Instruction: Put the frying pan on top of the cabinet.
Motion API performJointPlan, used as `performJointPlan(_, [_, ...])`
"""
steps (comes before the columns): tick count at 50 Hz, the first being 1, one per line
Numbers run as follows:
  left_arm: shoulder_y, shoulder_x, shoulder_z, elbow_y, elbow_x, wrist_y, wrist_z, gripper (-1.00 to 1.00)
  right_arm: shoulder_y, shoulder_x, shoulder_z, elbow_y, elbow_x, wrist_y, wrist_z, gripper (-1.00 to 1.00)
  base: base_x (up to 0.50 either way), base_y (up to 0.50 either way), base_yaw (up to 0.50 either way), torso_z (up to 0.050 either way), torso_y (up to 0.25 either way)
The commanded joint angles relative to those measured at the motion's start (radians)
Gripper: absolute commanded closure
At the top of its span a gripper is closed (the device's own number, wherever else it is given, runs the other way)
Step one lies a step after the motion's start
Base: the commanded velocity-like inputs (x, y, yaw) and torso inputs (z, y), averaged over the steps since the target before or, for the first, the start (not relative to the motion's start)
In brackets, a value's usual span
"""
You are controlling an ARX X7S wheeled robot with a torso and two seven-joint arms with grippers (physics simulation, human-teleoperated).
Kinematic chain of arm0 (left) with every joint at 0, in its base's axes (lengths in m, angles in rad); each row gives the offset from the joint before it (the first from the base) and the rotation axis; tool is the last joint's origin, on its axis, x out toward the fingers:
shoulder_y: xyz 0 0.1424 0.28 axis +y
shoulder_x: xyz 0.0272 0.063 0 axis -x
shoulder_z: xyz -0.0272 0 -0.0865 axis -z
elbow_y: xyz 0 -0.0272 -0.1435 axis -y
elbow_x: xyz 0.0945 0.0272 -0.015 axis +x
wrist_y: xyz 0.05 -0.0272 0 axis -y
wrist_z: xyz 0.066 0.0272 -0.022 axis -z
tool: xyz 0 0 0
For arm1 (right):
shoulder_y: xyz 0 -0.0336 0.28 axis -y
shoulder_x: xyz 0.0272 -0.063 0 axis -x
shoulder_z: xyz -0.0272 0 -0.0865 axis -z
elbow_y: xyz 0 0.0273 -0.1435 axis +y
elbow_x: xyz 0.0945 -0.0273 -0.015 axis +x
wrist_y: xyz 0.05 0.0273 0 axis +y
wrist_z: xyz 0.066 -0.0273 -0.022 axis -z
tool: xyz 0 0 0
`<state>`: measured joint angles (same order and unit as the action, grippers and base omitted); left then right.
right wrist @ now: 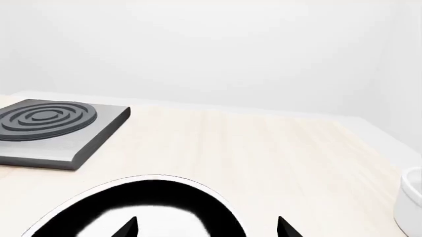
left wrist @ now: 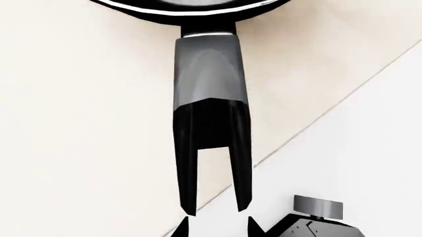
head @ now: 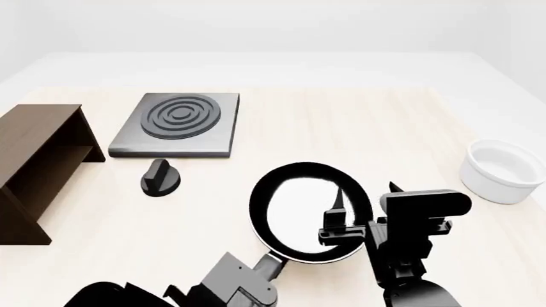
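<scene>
Held up off the pale wooden surface (head: pixel 401 128), the round glossy black frying pan (head: pixel 309 211) is well apart from the dark brown wooden cabinet (head: pixel 38 160). Left hand (left wrist: pixel 218 222) fingertips grip the pan's handle loop. Right hand (right wrist: pixel 207 228), fingers apart, hovers over the pan. A shallow grip on that loop could let the pan swing or slip during lifting.

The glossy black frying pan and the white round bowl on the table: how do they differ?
The glossy black frying pan is dark, wide and shallow, while the white round bowl is pale, smaller across and taller-walled. The pan has a long black handle; the bowl has none. The pan is held up near the table's front, under the right hand; the bowl sits alone near the right edge. Both are round and empty, but only the bowl rests on the pale wooden table.
</scene>
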<state>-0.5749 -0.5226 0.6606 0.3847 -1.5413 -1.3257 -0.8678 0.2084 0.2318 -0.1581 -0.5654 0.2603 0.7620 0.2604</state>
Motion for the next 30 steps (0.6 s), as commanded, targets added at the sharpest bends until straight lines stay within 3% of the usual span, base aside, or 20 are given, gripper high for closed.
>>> performJointPlan(1, [-0.059, -0.078, -0.121, 0.02, -0.054, 0.036, -0.05, 1.0, 0.0, 0.003, -0.001, 0.003, 0.005, -0.002, 0.005, -1.0, 0.0, 0.0, 0.0, 0.0, 0.011])
performJointPlan(15, [-0.237, -0.22, -0.308, -0.02, -0.333, 0.131, -0.159, 1.0, 0.003, 0.008, -0.006, 0.007, 0.011, -0.005, 0.012, -1.0, 0.0, 0.0, 0.0, 0.0, 0.002])
performJointPlan(24, [-0.319, -0.251, -0.328, -0.034, -0.487, 0.181, -0.24, 1.0, 0.002, 0.011, -0.01, 0.01, 0.014, -0.008, 0.016, -1.0, 0.0, 0.0, 0.0, 0.0, 0.001])
performJointPlan(30, [-0.408, -0.277, -0.275, -0.047, -0.594, 0.218, -0.401, 1.0, 0.002, 0.014, -0.012, 0.012, 0.016, -0.011, 0.018, -1.0, 0.0, 0.0, 0.0, 0.0, 0.003])
